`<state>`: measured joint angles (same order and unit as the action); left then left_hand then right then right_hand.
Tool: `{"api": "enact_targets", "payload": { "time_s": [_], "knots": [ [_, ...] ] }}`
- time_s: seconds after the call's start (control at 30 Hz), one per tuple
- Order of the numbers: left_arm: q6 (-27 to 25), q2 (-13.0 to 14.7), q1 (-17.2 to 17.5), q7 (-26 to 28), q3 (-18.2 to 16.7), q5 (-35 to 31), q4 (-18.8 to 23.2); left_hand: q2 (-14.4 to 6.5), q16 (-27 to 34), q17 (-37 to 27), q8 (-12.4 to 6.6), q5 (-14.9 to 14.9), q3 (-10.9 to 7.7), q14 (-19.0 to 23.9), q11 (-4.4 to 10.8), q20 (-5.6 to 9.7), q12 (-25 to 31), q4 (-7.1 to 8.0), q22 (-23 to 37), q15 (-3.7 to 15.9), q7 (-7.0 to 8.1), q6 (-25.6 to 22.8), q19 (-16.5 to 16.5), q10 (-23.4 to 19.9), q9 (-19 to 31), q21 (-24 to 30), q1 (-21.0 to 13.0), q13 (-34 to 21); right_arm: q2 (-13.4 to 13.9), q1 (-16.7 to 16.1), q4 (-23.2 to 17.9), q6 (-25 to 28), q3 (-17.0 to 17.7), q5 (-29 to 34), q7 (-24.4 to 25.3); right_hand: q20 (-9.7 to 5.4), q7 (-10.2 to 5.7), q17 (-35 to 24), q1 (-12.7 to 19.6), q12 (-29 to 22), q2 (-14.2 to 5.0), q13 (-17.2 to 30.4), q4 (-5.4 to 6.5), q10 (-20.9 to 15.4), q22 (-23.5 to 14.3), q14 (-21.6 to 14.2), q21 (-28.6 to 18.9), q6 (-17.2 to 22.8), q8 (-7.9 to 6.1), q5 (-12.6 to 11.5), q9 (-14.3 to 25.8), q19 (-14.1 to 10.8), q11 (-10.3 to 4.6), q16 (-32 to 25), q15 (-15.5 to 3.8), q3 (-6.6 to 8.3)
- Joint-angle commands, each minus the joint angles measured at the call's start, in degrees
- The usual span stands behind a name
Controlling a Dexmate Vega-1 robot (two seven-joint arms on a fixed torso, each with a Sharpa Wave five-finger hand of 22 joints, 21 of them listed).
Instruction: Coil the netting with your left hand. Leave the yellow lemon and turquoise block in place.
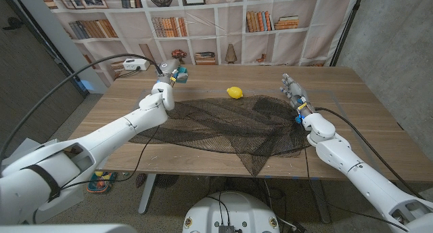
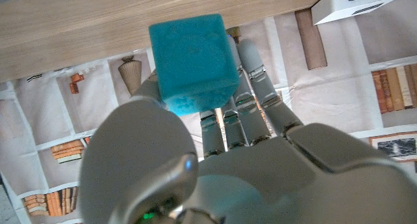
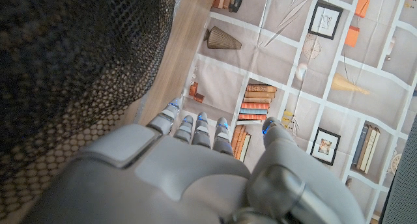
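Netting spread out; turquoise block held in the left hand

The netting (image 1: 226,128) is spread across the middle of the surface (image 1: 365,104), its long axis running from the left edge towards the right edge and out over the front edge. The left hand (image 1: 166,86) is raised near the far left corner, just beyond the net's far left margin, and the turquoise block (image 2: 192,60) is gripped in its fingers. The yellow lemon (image 1: 235,93) sits just past the net's far margin. The right hand (image 1: 293,92) is held open and empty at the net's right end.

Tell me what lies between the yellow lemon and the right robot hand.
Head view: bare wood runs from the lemon toward the right robot hand; the netting's edge lies just nearer the robot.
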<state>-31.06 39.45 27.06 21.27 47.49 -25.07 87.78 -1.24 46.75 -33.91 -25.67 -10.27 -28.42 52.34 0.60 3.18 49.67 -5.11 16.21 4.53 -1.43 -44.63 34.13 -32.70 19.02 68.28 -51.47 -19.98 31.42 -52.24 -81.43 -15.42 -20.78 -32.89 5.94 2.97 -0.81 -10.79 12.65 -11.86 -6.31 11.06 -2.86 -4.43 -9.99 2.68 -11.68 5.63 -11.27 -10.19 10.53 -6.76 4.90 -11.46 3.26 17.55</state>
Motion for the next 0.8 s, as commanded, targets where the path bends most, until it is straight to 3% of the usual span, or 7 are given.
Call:
{"api": "enact_targets", "payload": {
  "time_s": [0.03,0.8],
  "knots": [
    [7.89,3.12,2.46,-5.48,-2.31,-1.89,5.50,-9.69,0.12,-9.15,-0.34,-0.38,0.02,2.81,7.17,0.52,7.77,0.28,0.07,7.20,-0.02,-0.56,-0.24,-7.28,0.25,0.77,-10.73,-22.18,0.89,-1.58,-2.49,-0.13,0.52,0.78,1.36,-0.07,-0.26,-0.16,0.32,0.00,-0.10,0.17,-0.24,-0.12,-0.20,-0.21,0.07,0.40,-0.03,-0.06,0.17,-0.45,0.14,0.00,0.51,-0.08],
    [19.91,5.86,4.82,-15.67,-4.39,-7.55,11.69,-9.48,-0.50,-9.27,-0.17,-0.43,0.48,2.93,7.06,0.23,7.54,0.52,-0.93,7.04,0.04,-0.94,-1.53,-7.79,0.19,3.35,-11.10,-22.15,1.91,-6.05,-7.77,-0.29,1.55,2.24,4.79,-0.02,-0.33,-0.14,0.40,0.05,-0.23,0.18,-0.41,-0.21,-0.20,-0.21,0.10,0.48,0.03,-0.05,0.18,-0.44,0.18,0.04,0.53,-0.06]
  ]
}}
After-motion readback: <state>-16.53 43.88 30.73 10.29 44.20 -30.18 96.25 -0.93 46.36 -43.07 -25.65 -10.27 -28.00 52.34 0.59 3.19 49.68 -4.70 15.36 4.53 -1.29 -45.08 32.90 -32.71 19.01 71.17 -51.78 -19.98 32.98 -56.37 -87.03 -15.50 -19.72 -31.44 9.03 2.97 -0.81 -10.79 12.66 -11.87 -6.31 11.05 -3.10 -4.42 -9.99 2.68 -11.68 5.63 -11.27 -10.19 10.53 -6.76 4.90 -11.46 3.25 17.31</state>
